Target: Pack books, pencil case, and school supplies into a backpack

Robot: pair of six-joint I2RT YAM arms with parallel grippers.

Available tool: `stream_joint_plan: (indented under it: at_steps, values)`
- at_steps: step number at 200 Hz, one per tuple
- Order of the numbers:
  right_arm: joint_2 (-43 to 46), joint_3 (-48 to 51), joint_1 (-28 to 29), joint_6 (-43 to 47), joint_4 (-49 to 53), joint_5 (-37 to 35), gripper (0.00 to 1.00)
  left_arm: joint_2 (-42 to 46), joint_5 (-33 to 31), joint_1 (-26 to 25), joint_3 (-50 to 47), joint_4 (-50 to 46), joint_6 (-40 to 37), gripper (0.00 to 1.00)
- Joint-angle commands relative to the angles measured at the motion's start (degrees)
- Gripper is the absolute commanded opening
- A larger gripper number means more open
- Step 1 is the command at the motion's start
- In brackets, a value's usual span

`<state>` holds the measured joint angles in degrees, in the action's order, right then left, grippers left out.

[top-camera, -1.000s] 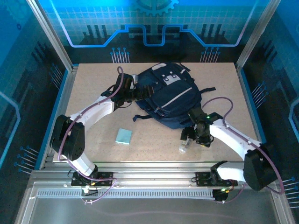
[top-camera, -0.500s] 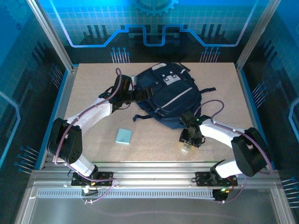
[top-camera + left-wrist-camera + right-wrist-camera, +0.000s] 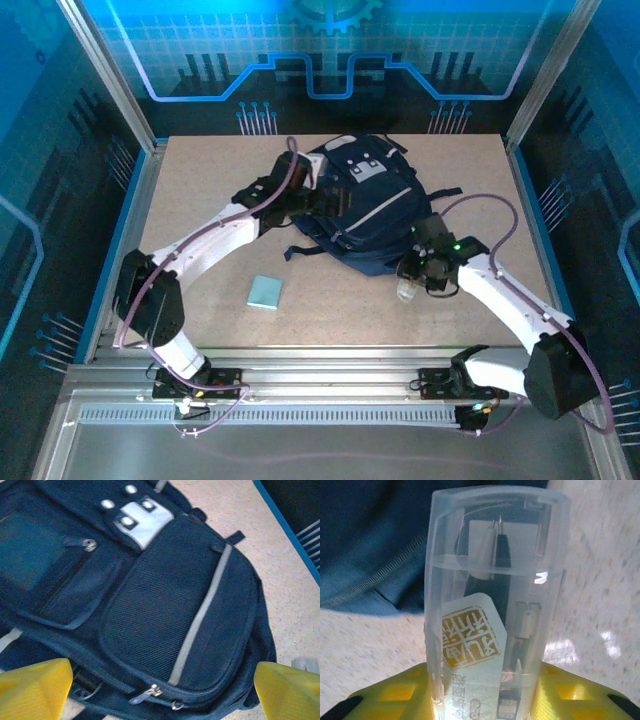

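- The clear-white tube (image 3: 495,605) stands upright between the right gripper's (image 3: 485,700) yellow fingers (image 3: 390,695). They press on both its sides, so treat these jaws as grasping the tube.
- A gold-printed label (image 3: 470,637) on the tube faces you; slim dark items show inside.
- The navy backpack (image 3: 365,215) lies beyond the right jaws and to their left, its edge just beside the tube.
- The left gripper (image 3: 160,690) hangs over the backpack's front pocket. Its jaws are spread wide and released, with the grey stripe (image 3: 200,625) between them.
- The pale teal pad (image 3: 265,292) lies flat on the table (image 3: 180,220), well apart from both sets of jaws.
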<state>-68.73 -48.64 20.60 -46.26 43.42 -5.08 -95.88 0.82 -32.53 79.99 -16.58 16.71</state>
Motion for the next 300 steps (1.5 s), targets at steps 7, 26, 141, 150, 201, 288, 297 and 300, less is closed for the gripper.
stream_joint_plan:
  at_steps: [7, 26, 141, 150, 201, 288, 297, 300]
  values:
    - [-3.2, -5.8, -7.1, 7.7, -2.6, 3.0, 0.43, -6.1, -0.1, -2.8, 7.2, -5.8, -7.4, 0.94]
    - [-7.7, -9.1, -12.2, 9.9, -5.4, 6.3, 0.44, -10.2, -0.4, -5.1, 11.6, -8.6, -10.7, 0.92]
    - [-17.0, -15.0, -27.4, 11.3, -10.2, 18.3, 0.43, -27.4, -4.2, -11.3, 26.5, -15.4, -22.8, 0.85]
    - [-16.8, -14.4, -27.4, 11.3, -10.7, 19.1, 0.43, -28.5, -4.0, -11.4, 27.7, -16.2, -22.6, 0.86]
    - [-15.5, -13.0, -27.6, 11.2, -11.3, 21.5, 0.41, -33.5, -8.9, -11.3, 31.9, -18.5, -23.3, 0.64]
    - [-14.2, -13.0, -27.0, 9.5, -12.8, 25.1, 0.42, -28.1, -0.6, -9.1, 34.5, -20.9, -18.5, 0.0]
    - [-14.5, -13.1, -26.2, 8.9, -13.3, 25.4, 0.41, -27.3, 0.6, -8.4, 34.7, -21.1, -17.6, 0.0]
    - [-14.6, -13.2, -25.9, 8.7, -13.4, 25.5, 0.41, -27.0, 1.1, -8.2, 34.7, -21.0, -17.2, 0.0]
